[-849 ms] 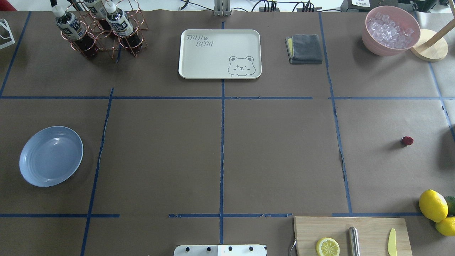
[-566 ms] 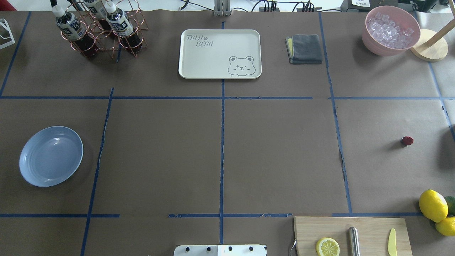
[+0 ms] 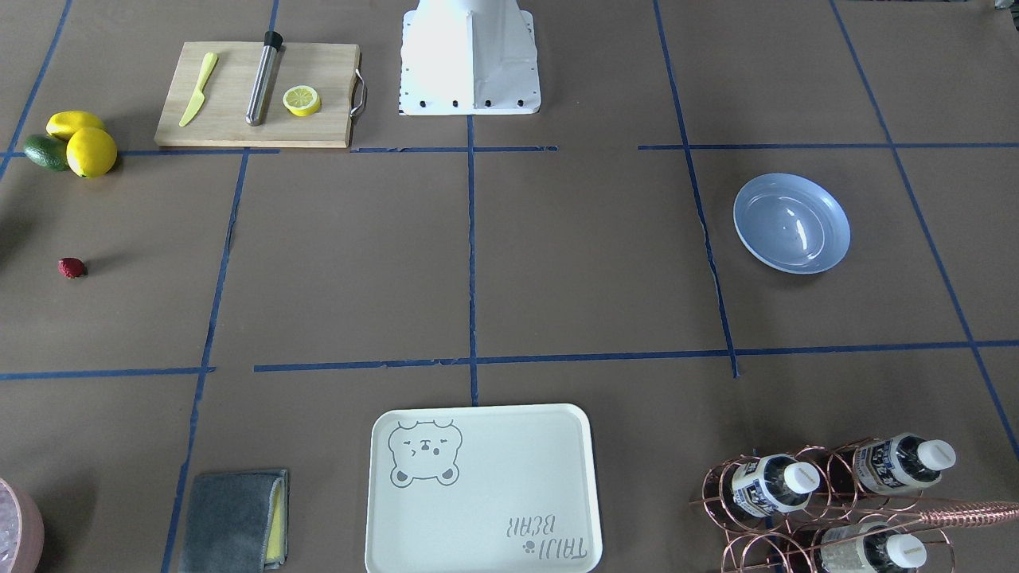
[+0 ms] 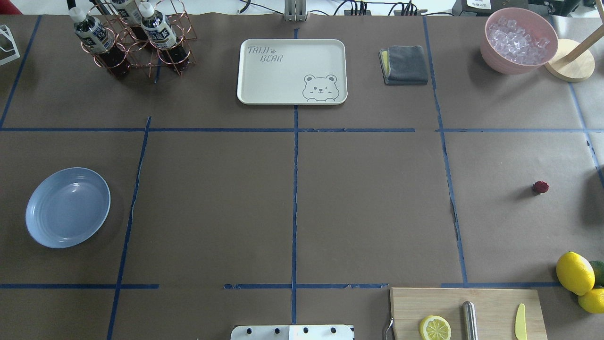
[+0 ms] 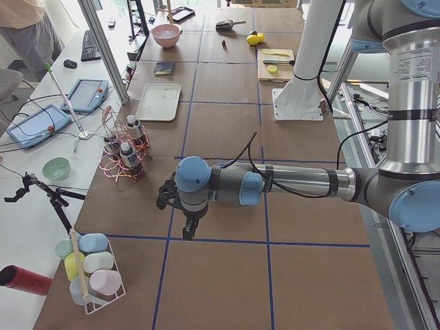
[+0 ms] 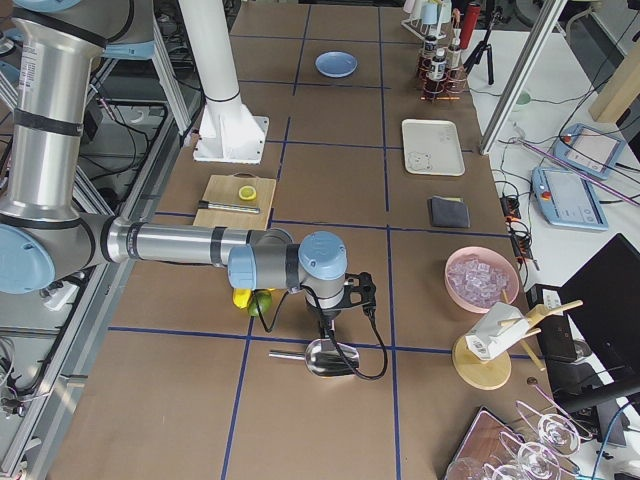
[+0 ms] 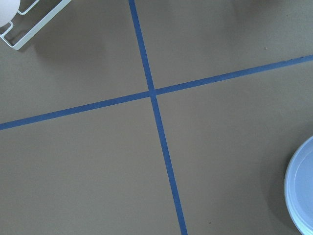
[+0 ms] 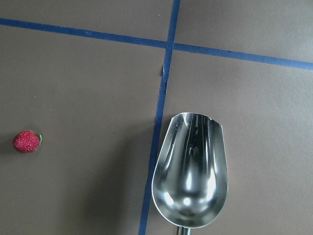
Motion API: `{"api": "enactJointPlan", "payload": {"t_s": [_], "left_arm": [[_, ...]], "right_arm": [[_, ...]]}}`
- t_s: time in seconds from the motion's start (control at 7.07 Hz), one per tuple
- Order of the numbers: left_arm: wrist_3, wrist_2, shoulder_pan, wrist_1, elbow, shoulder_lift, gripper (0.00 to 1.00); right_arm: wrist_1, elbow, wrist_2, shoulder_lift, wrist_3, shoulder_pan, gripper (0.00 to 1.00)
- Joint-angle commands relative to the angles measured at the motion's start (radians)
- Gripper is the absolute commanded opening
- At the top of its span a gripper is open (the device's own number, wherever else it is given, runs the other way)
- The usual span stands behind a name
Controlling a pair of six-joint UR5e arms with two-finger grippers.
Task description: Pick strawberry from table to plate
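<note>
A table covered in brown paper and crossed by blue tape lines is shown from 6 cameras. The strawberry, a tiny dark-red berry, lies on the paper on the right side of the table. 2 yellow lemons lie nearer the robot on that same side. The round, glossy light-blue plate is set on the far left side, empty and well apart from the berry.

Neither arm is shown in the overhead or front views. The right gripper is seen only from the table's right end, well above a shiny metal scoop. Whether its fingers are apart or together cannot be told. The left gripper is seen only from the left end, over bare paper, and its fingers cannot be judged either.

In the right wrist camera the strawberry is found at the left edge, well apart from the scoop and across a blue tape line from it. The berry is laid on its side with its green cap turned toward the scoop, so its long axis runs roughly left to right in that picture. The right arm is judged by far the nearer. A sideways shift toward the table's middle is probably needed before any descent. In the left wrist camera only the plate's rim is caught, at the right edge.
</note>
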Motion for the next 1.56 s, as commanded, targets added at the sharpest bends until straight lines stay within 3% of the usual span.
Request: {"api": "enactJointPlan", "payload": {"t_s": [0.0,0.28,0.71,0.99,1.27,1.42], "left_arm": [[-0.002,0.003,0.062,-0.093,0.002,-0.005,1.00],[-0.004,0.003,0.137,-0.220,0.002,-0.023,1.00],[-0.019,-0.011,0.165,-0.588,0.027,-0.089,1.00],[-0.082,-0.017,0.194,-0.761,0.111,-0.078,1.00],[-0.393,0.021,0.319,-0.970,0.172,-0.008,1.00],[-0.529,0.096,0.402,-1.045,0.177,0.044,0.96]], "right_arm": [[0.015,0.020,0.030,0.003,0.005,0.000,1.00],[0.051,0.017,0.062,0.009,0.007,0.000,1.00],[0.051,0.009,0.062,0.002,0.010,0.000,1.00],[0.051,0.012,0.062,0.002,0.010,0.000,1.00],[0.051,0.011,0.062,0.002,0.010,0.000,1.00],[0.051,0.006,0.062,0.002,0.008,0.000,1.00]]}}
